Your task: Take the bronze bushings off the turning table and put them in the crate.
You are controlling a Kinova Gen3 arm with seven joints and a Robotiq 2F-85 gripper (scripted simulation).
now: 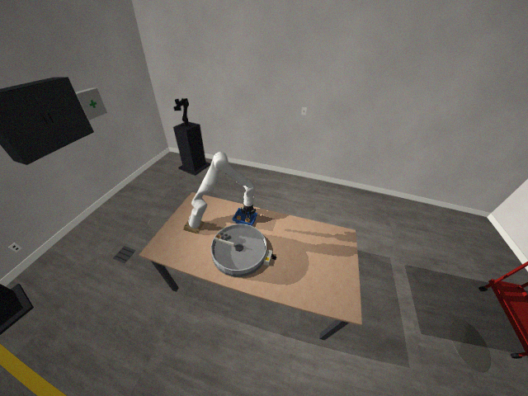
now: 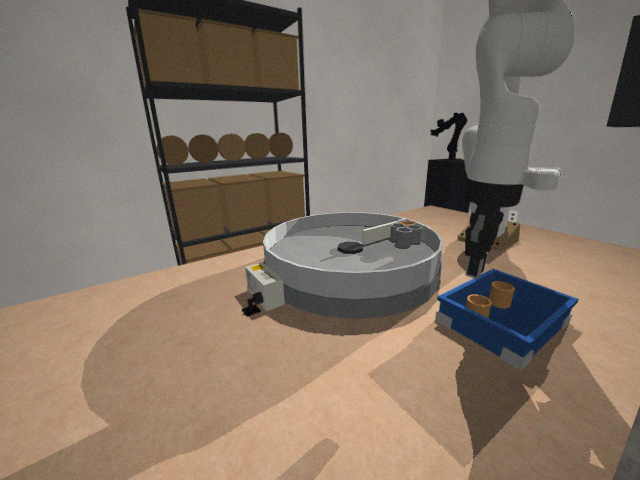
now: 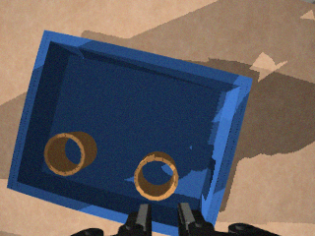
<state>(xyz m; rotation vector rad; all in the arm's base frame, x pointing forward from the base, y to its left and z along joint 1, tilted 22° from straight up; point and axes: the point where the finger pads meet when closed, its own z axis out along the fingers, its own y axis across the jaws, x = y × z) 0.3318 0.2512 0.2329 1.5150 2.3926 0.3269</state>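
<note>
The blue crate [image 2: 509, 315] stands on the table to the right of the grey turning table [image 2: 351, 258]. Two bronze bushings lie in it, both upright [image 2: 501, 293]; the wrist view shows them too [image 3: 69, 152] [image 3: 157, 176]. My gripper [image 2: 474, 268] hangs just above the crate's far-left rim, fingers a little apart with nothing between them [image 3: 164, 212]. On the turning table, two dark steel bushings [image 2: 404, 236] stand by the white bar, and a bronze bushing [image 2: 408, 223] stands behind them.
A small white box with a black knob [image 2: 263, 291] sticks out from the turning table's front left. A shelf rack with cardboard boxes [image 2: 222, 129] stands behind the table. The arm's base [image 1: 195, 217] is at the table's far right edge.
</note>
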